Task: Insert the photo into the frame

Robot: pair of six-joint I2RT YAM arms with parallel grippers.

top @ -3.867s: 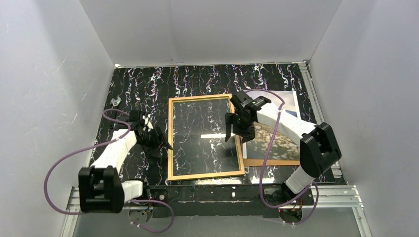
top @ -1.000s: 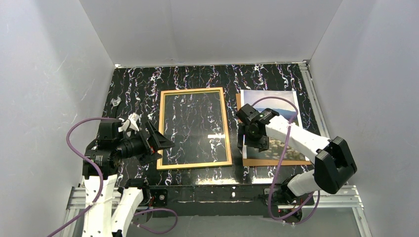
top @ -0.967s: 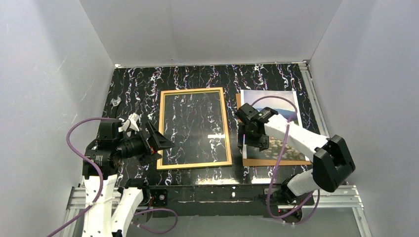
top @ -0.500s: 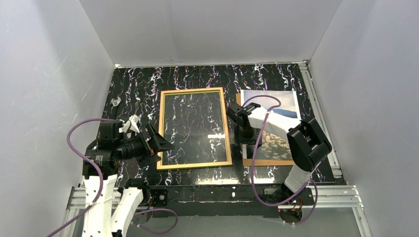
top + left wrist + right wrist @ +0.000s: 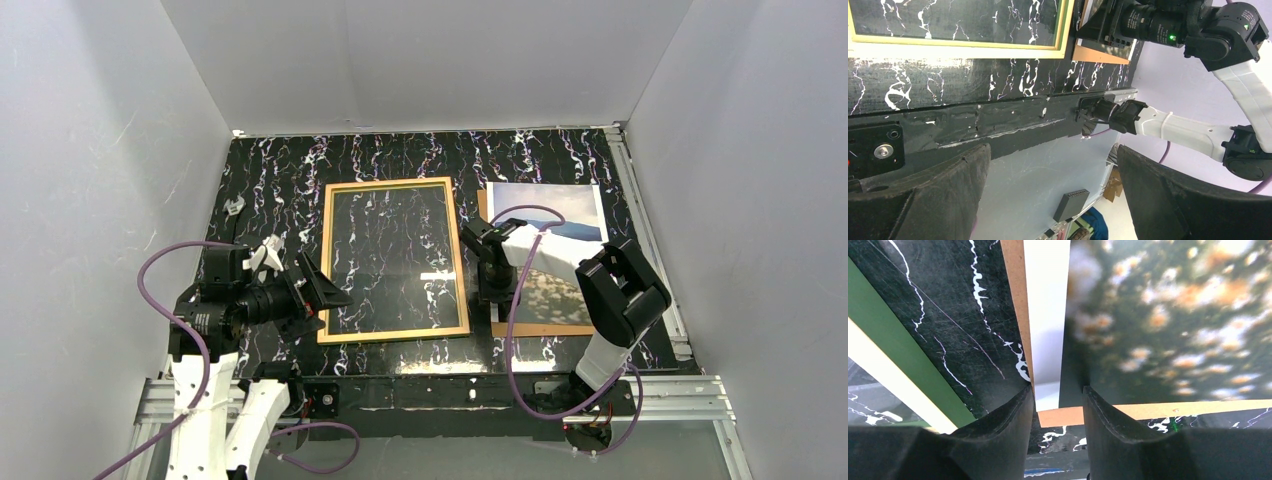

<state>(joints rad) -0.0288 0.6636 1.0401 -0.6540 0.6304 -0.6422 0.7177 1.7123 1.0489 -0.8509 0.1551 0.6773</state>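
By the near left corner of the bench (image 5: 270, 170), the left end effector (image 5: 330, 290) hangs wide open and empty, just beside the frame (image 5: 390, 183), which lies flat mid-bench. Toward the right edge the photo (image 5: 555, 205) rests face up on a brown board (image 5: 530, 329); the right arm hides its middle. The right end effector (image 5: 1058, 390) stands half open, tips down astride the photo's white margin at its near left corner, clamping nothing visible. The print there is blurred.
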